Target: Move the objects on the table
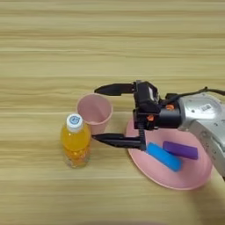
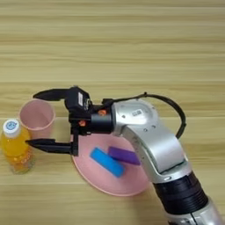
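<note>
Pink cup [image 1: 94, 112]: upright on the worktop [image 1: 110, 39], unlifted.
Fingers of the right gripper [image 1: 102, 114]: wide, bracketing the cup (holding nothing).
Progress: early; grasp pending.

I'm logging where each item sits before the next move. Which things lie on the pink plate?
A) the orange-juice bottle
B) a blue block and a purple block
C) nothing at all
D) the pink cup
B: the blue block and the purple block lie side by side on the pink plate, while the juice bottle and the pink cup stand on the table to its left.
</note>
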{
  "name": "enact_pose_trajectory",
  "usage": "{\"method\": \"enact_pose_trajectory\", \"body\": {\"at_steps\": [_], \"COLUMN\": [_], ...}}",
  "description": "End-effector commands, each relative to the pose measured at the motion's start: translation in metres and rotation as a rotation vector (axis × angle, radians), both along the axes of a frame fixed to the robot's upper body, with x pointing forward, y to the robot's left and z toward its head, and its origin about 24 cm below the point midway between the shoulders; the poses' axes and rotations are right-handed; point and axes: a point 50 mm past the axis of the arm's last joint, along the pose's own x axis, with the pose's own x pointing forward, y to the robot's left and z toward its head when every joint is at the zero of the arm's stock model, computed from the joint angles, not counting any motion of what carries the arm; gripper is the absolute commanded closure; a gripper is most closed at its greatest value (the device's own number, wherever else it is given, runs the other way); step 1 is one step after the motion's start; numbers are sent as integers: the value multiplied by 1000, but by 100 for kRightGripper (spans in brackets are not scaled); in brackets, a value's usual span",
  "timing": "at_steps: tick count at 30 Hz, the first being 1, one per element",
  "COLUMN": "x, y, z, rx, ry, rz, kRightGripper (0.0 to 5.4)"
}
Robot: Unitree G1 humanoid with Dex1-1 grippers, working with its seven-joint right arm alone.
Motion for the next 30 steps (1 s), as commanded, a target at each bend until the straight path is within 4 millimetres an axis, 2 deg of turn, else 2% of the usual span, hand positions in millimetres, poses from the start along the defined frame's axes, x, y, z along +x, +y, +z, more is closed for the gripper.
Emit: {"method": "enact_pose_trajectory", "body": {"at_steps": [1, 16, 26, 30], "x": [6, 10, 9, 9], "y": [10, 32, 39, 41], "z": [21, 12, 9, 8], "rx": [19, -1, -5, -7], "ry": [-137, -162, -182, -188], "rz": [-4, 6, 7, 8], "kRightGripper": [7, 7, 7, 51]}}
